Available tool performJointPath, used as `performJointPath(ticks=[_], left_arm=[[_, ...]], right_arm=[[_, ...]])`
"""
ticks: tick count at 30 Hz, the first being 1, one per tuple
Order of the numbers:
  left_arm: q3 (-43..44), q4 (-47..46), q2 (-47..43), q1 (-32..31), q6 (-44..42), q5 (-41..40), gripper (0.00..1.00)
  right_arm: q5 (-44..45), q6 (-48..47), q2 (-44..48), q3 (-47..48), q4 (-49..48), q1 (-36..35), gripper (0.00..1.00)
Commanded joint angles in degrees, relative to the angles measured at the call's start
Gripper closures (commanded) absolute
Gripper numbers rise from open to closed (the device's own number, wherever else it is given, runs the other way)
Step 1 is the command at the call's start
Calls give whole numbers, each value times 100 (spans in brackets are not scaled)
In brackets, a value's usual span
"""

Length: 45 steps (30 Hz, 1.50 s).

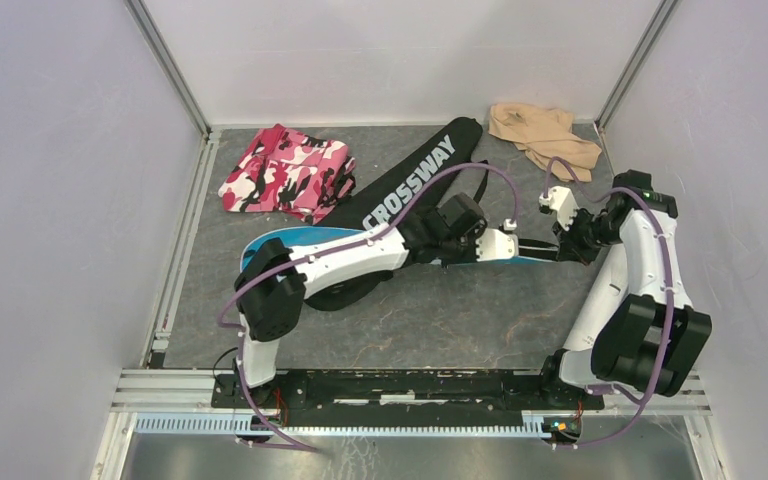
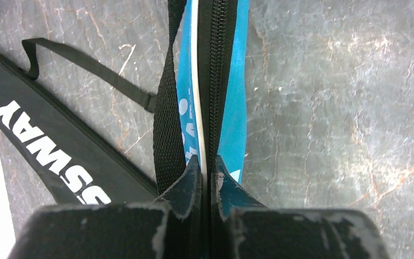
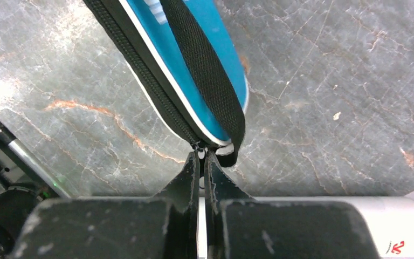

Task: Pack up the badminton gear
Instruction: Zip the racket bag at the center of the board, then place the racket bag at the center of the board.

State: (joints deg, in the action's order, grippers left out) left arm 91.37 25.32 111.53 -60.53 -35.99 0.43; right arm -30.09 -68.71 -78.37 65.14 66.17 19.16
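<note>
Blue cover (image 2: 236, 81) gripped at 2 spots, lying flat on the table (image 1: 440, 320).
The left gripper (image 2: 207, 164) is clamped on the cover's edge beside the zipper (image 2: 214, 81). The right gripper (image 3: 202, 156) is pinched on its tip, where the zipper ends. Risk: a pull could slip that thin tip hold, or drag the strap (image 2: 167, 118) into the teeth. Open table lies nearside, the black CROSSWAY cover (image 1: 410, 180) sits just behind, and the side wall (image 1: 740, 150) crowds the right arm.

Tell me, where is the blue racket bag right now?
In the top view the blue cover lies mid-table, nearer the arms than the black CROSSWAY cover, with the left gripper and right gripper both clamped on its right end.
</note>
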Motion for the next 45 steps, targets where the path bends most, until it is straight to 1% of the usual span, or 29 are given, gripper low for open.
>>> performJointPath(ticks=[1,5,11,17,21,22,23,26,27,28,29,32,34,36,39,43,45], left_arm=[[183,853,-575,469,-416,-77,98],[248,920,-701,718,-311,363,98],[532,1021,-630,968,10,1020,98],[965,1201,-448,1302,141,1732,98],[1031,1090,-390,1342,-25,1539,98],[1085,1059,-348,1335,-26,1420,98],[1181,1033,-290,1334,-14,1262,98],[1492,913,-147,1334,22,654,98],[1581,867,-103,1334,11,461,98],[1664,833,-66,1338,-11,273,98],[1752,819,-13,1346,-32,119,98],[1959,780,163,1359,-46,-330,98],[2006,638,258,1368,31,-631,98],[2043,433,393,1389,112,-1096,98],[2297,208,734,1474,281,-1500,98],[3065,349,1428,1562,671,-1417,97],[3521,564,1817,1554,905,-1251,95]], right_arm=[[600,-298,-162,319,-74,171,100],[585,-316,-266,208,-237,198,100],[469,-261,-280,-175,-547,196,100],[695,-23,-223,-663,-1212,196,100],[544,165,-318,-530,-1251,194,99],[418,194,-328,-424,-1166,199,96],[306,240,-341,-328,-1099,198,89],[-59,491,-338,55,-925,198,66],[-189,610,-337,230,-868,202,55],[-294,681,-341,368,-797,207,48],[-438,770,-339,531,-727,203,42],[-756,1072,-322,896,-621,202,29],[-911,1209,-289,998,-601,203,25],[-1016,1305,-259,1013,-614,202,23],[-1140,1364,-213,941,-625,205,21],[-1248,1445,-80,772,-712,207,18],[-1275,1495,15,666,-775,203,18]])
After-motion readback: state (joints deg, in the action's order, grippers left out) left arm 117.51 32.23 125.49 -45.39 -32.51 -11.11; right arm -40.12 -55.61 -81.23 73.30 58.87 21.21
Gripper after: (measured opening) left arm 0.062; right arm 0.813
